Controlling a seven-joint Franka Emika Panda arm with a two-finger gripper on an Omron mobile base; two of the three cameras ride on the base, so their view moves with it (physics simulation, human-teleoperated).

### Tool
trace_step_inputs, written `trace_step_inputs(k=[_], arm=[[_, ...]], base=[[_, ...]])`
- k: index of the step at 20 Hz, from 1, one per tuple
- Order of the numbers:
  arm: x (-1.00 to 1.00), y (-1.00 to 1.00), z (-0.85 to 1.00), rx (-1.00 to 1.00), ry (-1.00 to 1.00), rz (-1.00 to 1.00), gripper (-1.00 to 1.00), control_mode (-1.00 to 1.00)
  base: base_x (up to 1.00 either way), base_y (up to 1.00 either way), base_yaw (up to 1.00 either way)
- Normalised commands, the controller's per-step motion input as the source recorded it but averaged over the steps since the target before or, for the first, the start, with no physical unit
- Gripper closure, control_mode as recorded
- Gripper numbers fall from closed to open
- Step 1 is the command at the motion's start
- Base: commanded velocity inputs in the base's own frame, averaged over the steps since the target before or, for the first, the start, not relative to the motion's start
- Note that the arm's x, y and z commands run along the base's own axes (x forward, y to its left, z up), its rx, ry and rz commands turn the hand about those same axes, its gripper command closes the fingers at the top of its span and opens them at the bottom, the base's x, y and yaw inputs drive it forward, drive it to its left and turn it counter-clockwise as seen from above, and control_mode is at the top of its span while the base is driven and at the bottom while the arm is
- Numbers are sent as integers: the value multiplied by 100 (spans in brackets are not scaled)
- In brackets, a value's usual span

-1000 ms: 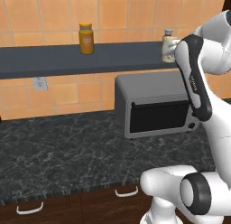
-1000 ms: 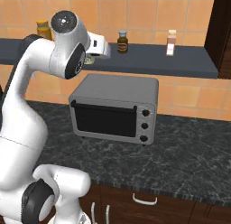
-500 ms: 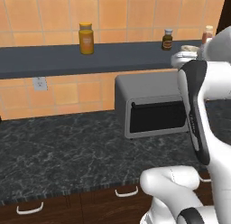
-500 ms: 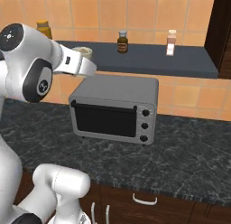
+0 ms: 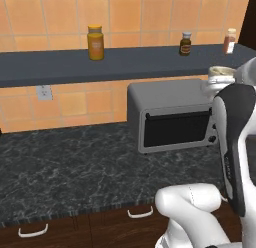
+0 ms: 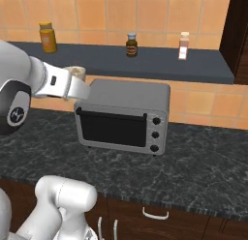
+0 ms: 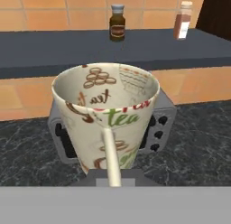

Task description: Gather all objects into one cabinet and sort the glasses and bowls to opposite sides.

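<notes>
My gripper (image 7: 110, 175) is shut on a cream cup (image 7: 106, 111) printed with brown and green tea lettering, one of the glasses. I hold it upright in the air, my fingers closed on its handle. From the left base view the cup (image 5: 220, 72) shows beside the toaster oven's top right corner, with the gripper (image 5: 219, 84) under it. From the right base view the cup (image 6: 75, 72) hangs at the oven's top left corner. A dark brown cabinet (image 6: 238, 36) edge stands at the far right. The bowls are out of view.
A grey toaster oven (image 6: 123, 113) sits on the dark marble counter (image 6: 193, 171). Above it a dark shelf (image 6: 145, 62) carries a yellow lidded jar (image 6: 47, 37), a brown spice bottle (image 6: 131, 44) and a reddish bottle (image 6: 183, 45). Low cabinets with white handles (image 5: 140, 212) run beneath.
The arm has drawn the held cup back from the shelf and lowered it to the level of the oven top. The grip stays the same.
</notes>
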Motion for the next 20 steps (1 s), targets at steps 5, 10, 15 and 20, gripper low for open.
trace_step_inputs(k=[5, 10, 15, 20], arm=[[-89, 3, 0, -10, 8, 0, 100, -100], [-20, 6, 0, -3, 10, -1, 100, -100], [-5, 10, -2, 0, 8, 0, 100, -100], [-2, -1, -9, 1, 0, 0, 100, -100]], base=[[0, 0, 0], [0, 0, 0], [0, 0, 0], [0, 0, 0]])
